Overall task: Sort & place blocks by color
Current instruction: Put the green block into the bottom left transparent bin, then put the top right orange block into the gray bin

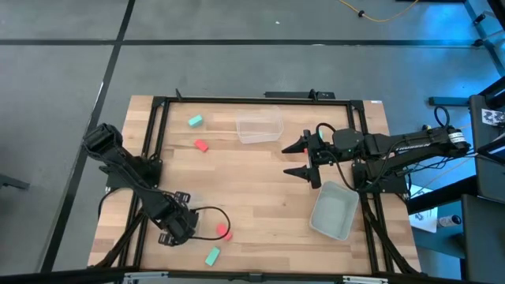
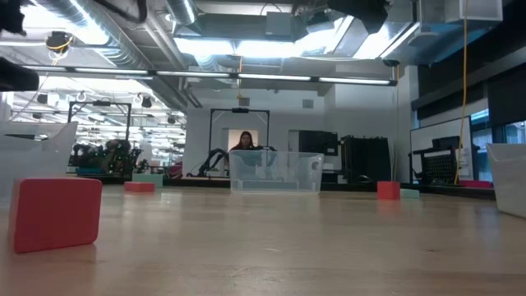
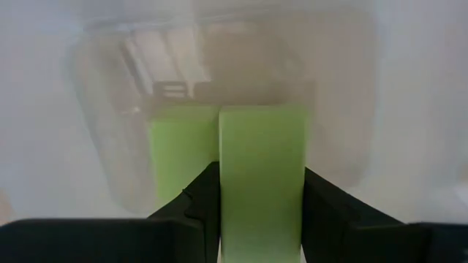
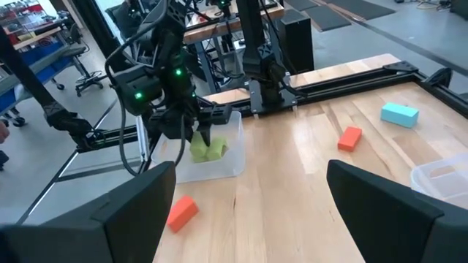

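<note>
Left gripper (image 3: 259,212) is down inside a clear tub (image 4: 219,157) at the lower left of the high view, fingers clamped on a lime green block (image 3: 262,168) with a second green block (image 3: 179,157) just beside it, so my read is it's stacking the greens together by colour. Right gripper (image 1: 310,158) waits with fingers spread wide and empty, right of centre in the high view, between the two other tubs. Loose pieces remain on the table: a red-pink block (image 1: 223,230) and teal block (image 1: 212,255) at lower left, another red-pink (image 1: 201,145) and teal (image 1: 195,121) at upper left
</note>
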Robot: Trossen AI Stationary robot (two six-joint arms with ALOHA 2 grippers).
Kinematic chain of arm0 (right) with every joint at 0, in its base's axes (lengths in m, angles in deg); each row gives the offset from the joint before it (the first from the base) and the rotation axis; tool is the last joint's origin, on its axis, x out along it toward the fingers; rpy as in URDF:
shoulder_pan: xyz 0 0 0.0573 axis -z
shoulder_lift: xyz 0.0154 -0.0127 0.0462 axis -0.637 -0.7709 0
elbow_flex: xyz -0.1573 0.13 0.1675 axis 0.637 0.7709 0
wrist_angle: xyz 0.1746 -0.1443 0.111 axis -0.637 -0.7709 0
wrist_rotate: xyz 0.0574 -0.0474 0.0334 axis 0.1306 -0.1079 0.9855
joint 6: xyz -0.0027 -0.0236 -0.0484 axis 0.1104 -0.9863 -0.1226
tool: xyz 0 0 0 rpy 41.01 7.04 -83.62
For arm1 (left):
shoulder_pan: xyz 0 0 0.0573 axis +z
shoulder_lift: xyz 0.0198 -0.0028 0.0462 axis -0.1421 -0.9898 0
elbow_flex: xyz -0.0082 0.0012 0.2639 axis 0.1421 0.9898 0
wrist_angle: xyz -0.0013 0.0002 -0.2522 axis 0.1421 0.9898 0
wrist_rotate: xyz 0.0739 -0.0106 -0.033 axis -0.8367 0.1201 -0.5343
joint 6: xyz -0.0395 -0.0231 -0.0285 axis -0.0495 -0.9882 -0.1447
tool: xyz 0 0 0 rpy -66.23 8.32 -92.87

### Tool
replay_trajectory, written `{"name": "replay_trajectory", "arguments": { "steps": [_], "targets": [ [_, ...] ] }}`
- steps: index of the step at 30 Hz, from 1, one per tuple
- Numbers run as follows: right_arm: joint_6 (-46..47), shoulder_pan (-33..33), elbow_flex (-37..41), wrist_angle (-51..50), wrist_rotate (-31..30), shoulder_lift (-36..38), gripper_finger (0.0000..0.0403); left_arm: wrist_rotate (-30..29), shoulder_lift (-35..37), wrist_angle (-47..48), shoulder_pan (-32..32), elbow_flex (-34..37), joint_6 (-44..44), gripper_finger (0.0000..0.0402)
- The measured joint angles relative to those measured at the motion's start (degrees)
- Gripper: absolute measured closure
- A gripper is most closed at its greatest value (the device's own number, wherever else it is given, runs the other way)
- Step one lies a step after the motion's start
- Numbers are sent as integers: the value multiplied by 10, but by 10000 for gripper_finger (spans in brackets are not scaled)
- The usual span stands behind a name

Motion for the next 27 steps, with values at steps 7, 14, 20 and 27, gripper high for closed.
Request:
{"name": "replay_trajectory", "arguments": {
  "steps": [7, 14, 20, 27],
  "targets": [
    [1, 0, 0, 0, -2, 0, 44, -5, 1, 5, 0, 10, -15, 268],
    [0, 0, 0, 3, -2, 0, 44, 6, 1, 6, 6, 11, -36, 192],
    [-1, 0, 0, 3, -2, 0, 44, 45, 26, 59, 37, -7, -48, 181],
    [18, 0, 0, 11, 4, 0, 44, -33, 179, 129, 59, -100, -109, 181]
  ]
}}
